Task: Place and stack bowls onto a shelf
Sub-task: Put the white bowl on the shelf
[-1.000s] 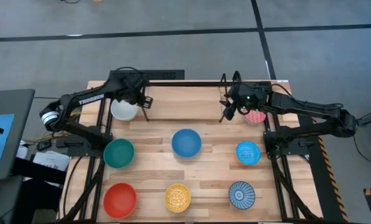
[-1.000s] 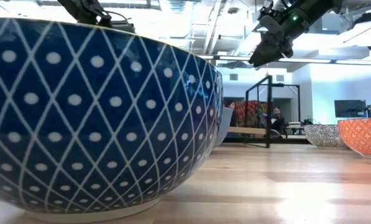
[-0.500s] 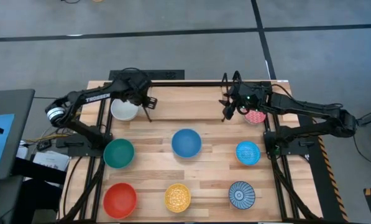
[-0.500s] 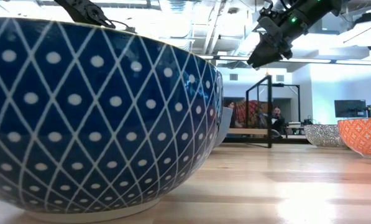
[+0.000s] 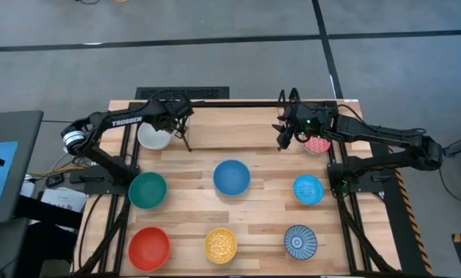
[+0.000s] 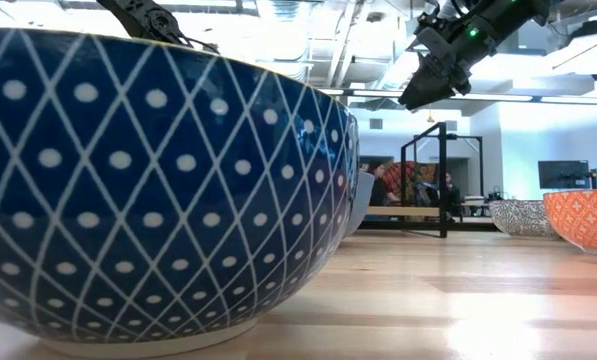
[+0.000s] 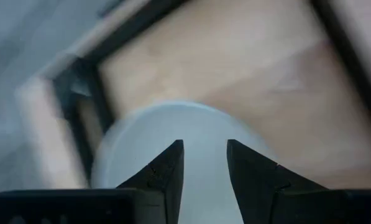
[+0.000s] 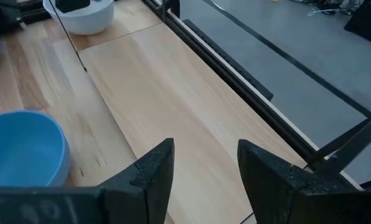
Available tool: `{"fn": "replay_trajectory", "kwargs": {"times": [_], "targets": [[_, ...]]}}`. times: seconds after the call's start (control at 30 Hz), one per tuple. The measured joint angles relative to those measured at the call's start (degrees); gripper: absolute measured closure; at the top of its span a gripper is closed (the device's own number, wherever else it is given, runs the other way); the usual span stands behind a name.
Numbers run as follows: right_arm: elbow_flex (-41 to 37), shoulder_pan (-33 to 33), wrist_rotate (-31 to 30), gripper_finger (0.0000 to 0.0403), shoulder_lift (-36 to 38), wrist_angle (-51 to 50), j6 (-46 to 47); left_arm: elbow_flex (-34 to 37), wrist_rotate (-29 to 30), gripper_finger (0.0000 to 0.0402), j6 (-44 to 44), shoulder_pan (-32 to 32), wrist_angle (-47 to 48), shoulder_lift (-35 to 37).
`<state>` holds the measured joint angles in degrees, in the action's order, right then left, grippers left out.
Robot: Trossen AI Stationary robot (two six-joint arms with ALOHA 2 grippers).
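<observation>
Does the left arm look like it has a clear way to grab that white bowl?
Probably yes. The left gripper hovers right over the white bowl with its fingers parted, and nothing lies between them. The green bowl sits well apart.

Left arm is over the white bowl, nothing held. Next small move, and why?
Probably lower the left gripper onto the white bowl and close on its rim. The wrist view shows the fingers open with the bowl right beyond them, ungrasped. The right gripper hangs open and empty beside the red-pink patterned bowl.
</observation>
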<state>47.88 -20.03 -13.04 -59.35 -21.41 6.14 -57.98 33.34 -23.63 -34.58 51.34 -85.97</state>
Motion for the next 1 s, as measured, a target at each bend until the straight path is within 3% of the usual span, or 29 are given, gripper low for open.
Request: {"fn": "replay_trajectory", "kwargs": {"times": [0.3,0.5,0.63,0.9,1.0], "targets": [[0.0,0.0,0.0,0.0200,0.0,0.1,0.2,0.0,8.2,0.0292,7.7,-0.4,-0.4,0.0],[0.0,0.0,0.0,0.0200,0.0,0.0,0.3,0.1,-3.3,0.0292,5.6,-7.3,4.2,0.1],[0.0,0.0,-0.1,0.0200,0.0,-1.5,0.2,0.1,-3.6,0.0292,3.9,-10.9,9.5,0.1],[0.0,0.0,-0.6,0.0200,0.0,-2.0,0.4,0.1,-2.1,0.0292,-1.1,-13.3,11.1,0.1],[0.0,0.0,-0.6,0.0200,0.0,-2.1,0.5,0.1,-4.7,0.0292,-2.2,-13.3,10.6,0.1]]}}
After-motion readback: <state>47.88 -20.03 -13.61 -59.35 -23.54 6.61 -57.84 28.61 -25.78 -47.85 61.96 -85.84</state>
